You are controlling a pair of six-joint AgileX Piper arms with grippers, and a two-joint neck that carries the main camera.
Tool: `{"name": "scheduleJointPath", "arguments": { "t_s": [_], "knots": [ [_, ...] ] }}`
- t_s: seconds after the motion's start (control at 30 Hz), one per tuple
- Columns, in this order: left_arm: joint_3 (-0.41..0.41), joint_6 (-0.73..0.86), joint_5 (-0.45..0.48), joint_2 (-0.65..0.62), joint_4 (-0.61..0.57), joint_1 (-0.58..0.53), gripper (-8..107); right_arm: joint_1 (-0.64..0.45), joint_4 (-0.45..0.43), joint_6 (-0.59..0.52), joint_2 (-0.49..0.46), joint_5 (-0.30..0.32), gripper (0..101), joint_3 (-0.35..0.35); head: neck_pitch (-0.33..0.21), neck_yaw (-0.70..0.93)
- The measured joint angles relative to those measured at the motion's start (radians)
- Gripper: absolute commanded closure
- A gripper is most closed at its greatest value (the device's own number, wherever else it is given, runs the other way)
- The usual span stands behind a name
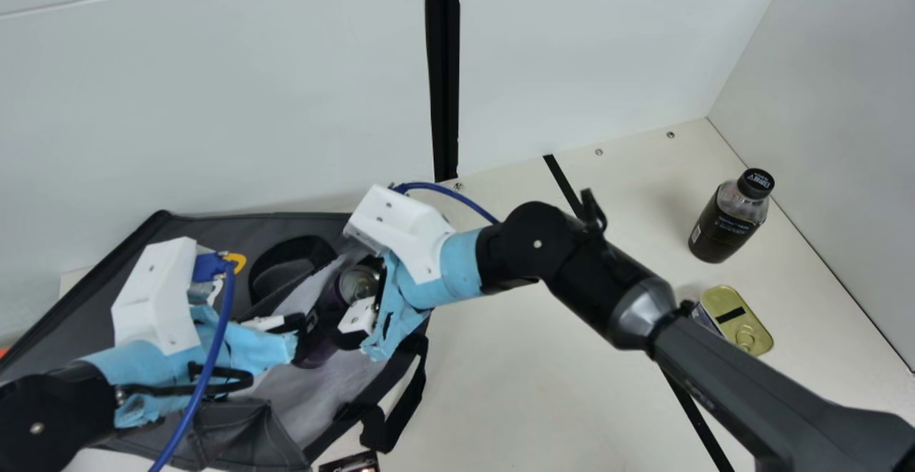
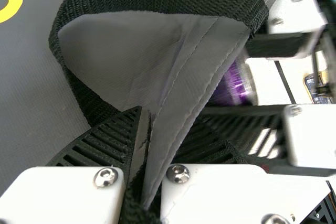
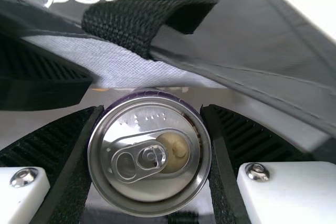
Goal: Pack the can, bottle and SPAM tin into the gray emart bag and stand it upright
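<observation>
In the main view the gray bag (image 1: pixel 207 230) lies on its side at the left, its opening facing right. My left gripper (image 1: pixel 287 327) is at its opening; in the left wrist view that gripper (image 2: pixel 146 129) is shut on the bag's edge (image 2: pixel 181 95). My right gripper (image 1: pixel 357 315) holds the purple can (image 1: pixel 314 340) at the bag's mouth. Seen from the right wrist, the gripper (image 3: pixel 149 150) has one finger on each side of the can (image 3: pixel 149 182), its ring-pull lid facing the camera. The dark bottle (image 1: pixel 728 222) stands at far right, with the SPAM tin (image 1: pixel 736 320) nearer.
A white wall (image 1: pixel 214 100) runs behind the bag, and another side wall (image 1: pixel 843 171) stands beyond the bottle. A black strap (image 1: pixel 400 400) hangs from the bag onto the table (image 1: pixel 543 386). A small dark object (image 1: pixel 350 463) lies at the main view's bottom edge.
</observation>
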Motion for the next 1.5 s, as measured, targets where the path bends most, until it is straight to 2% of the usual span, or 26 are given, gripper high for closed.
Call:
{"name": "scheduleJointPath", "arguments": {
  "t_s": [0.5,1.0,1.43,1.5],
  "knots": [
    [0.000,0.000,0.000,0.000,0.000,0.000,107,0.051,-0.021,-0.011,0.103,-0.037,101,-0.048,0.000,0.000],
    [0.000,0.000,0.000,0.000,0.000,0.000,107,0.044,-0.027,-0.020,0.112,-0.030,51,-0.064,0.000,0.000],
    [0.000,0.000,0.000,0.000,0.000,0.000,107,0.027,-0.027,-0.028,0.070,-0.016,8,-0.033,0.000,0.002],
    [0.000,0.000,0.000,0.000,0.000,0.000,107,0.025,-0.028,-0.031,0.064,-0.014,6,-0.029,0.000,0.002]
  ]
}}
